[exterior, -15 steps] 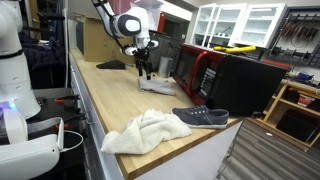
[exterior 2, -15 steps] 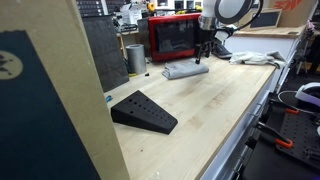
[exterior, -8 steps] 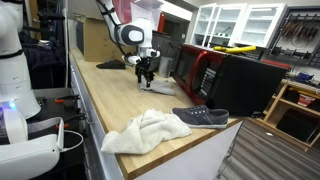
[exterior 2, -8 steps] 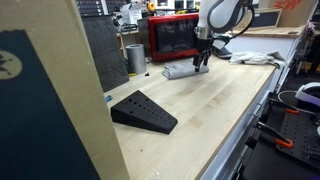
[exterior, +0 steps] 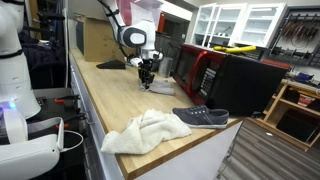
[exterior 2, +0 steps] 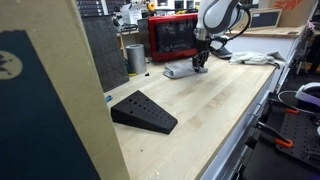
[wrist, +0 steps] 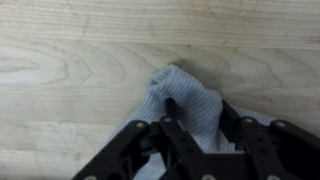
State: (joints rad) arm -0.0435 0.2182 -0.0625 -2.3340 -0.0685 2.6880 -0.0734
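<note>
the pincer (exterior: 147, 83) is standing low over the wooden bench (exterior: 108, 100), pointing straight down, with its fingertips at the grey cloth (exterior: 158, 88). in the wrist view the pincer (wrist: 183, 125) is sitting partway closed, neither wide nor fully together, and its two dark fingers (wrist: 135, 135) are pressing on either side of a raised fold of the grey cloth (wrist: 185, 95), so the knit fabric is bunching up into a ridge between them. the rest of the cloth is lying flat on the bench and is running out of sight under the pincer's frame.

in an exterior view the grey cloth (exterior 2: 180, 71) is lying near the back of the bench (exterior 2: 215, 110), just in front of a red microwave (exterior 2: 173, 38), with the pincer (exterior 2: 201, 66) gripping its end nearest the arm. a metal cup (exterior 2: 135, 58) is standing beside the microwave, and a black wedge (exterior 2: 143, 111) is resting well apart, nearer the camera.

in an exterior view a white towel (exterior: 145, 132) is lying crumpled at the near end of the bench, touching a dark shoe (exterior: 200, 117); both are well apart from the pincer.
</note>
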